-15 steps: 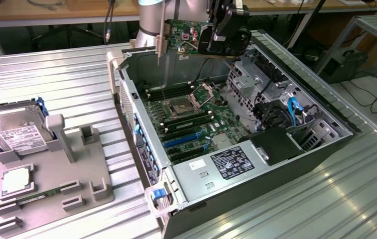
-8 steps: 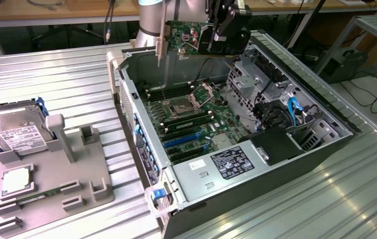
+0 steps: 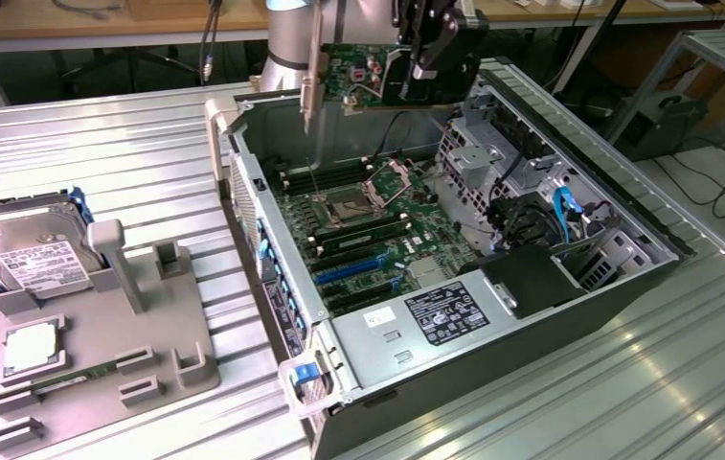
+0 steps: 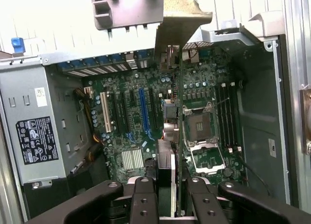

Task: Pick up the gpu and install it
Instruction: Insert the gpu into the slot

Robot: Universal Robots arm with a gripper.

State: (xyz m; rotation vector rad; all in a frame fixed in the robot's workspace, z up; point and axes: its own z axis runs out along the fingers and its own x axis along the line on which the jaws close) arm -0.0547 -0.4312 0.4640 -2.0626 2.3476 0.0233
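While the arm point(image 3: 288, 38) hangs over the far end of the open computer case point(image 3: 618, 220), the fingers point(image 4: 145, 199) are closed on the gpu point(image 3: 351, 65), one on each face of the card. They are only partly drawn in, as far as the card's thickness allows. The gpu is in the air, clear of the case, standing on edge with its green board facing the exterior view. Its pale metal bracket point(image 3: 309, 88) points down at the end toward the exterior view's left, above the case's back wall. In the wrist view the card is seen edge-on, running away from the fingers, with the bracket at its far end.

The case lies on its side on the ribbed metal table point(image 3: 106, 144), reaching from near the table's far edge to near its front edge. Inside it, the motherboard point(image 3: 362, 216) lies face up. Its blue slot point(image 4: 144, 112) is bare, and the empty processor socket point(image 4: 199, 122) is beside it. The power supply point(image 3: 433, 316), with its dark label, fills the near end of the case.

Toward the table's edge on the exterior view's left sits a grey holder point(image 3: 94, 355). It carries a hard drive point(image 3: 36, 254) standing at its far end and a slim green memory stick point(image 3: 75, 379) nearer the front.
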